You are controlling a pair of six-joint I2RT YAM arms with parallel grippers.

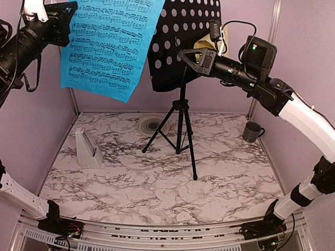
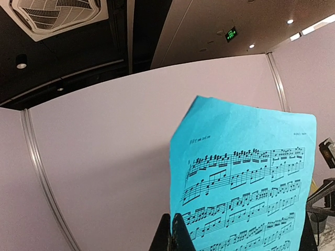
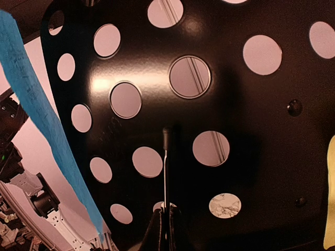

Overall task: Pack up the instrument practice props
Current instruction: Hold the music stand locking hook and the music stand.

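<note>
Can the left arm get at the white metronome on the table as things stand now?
Probably not yet. The way down to the metronome looks free, but the left end effector is high up and shut on the blue page, which it must put down first.

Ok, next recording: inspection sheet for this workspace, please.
Surface: marbled table, with a round grey disc at the back.
Job's things: blue page held aloft; black music stand upright on its tripod; white metronome standing at left; yellow page edge at the stand's plate.
Clutter: dark mug, back right.
Grippers: left gripper shut on the blue page; right gripper shut at the stand's plate, grip unclear.
Cables: black cable looped over the right wrist.
Surroundings: lilac walls.
</note>
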